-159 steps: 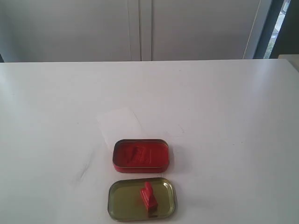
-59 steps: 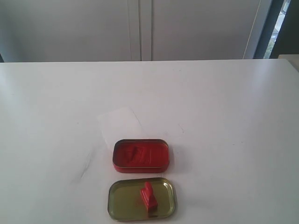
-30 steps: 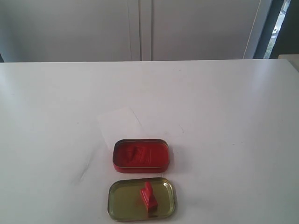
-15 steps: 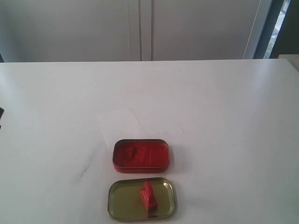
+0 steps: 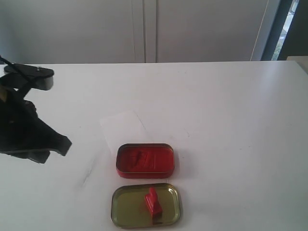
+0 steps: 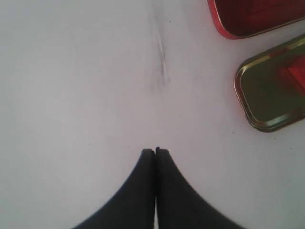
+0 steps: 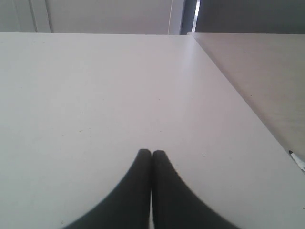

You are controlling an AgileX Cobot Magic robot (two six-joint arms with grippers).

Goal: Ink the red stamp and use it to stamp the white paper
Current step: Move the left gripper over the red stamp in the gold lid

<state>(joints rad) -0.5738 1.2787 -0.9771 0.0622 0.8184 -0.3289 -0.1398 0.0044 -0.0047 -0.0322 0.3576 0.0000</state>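
The red stamp stands in the gold lid near the table's front edge; a corner of the stamp also shows in the left wrist view. Just behind the lid lies the open red tin with its ink pad, and behind that the white paper, flat on the table. My left gripper hangs shut and empty over bare table, well left of the tins. My right gripper is shut and empty above bare table, and it does not appear in the exterior view.
The white table runs back to grey cabinet doors. In the left wrist view the red tin and the gold lid lie off to one side. In the right wrist view a pen tip lies past the table's edge.
My left arm has come into the exterior view from the left edge and now reaches over the table. The stamp, tins and paper have not moved.
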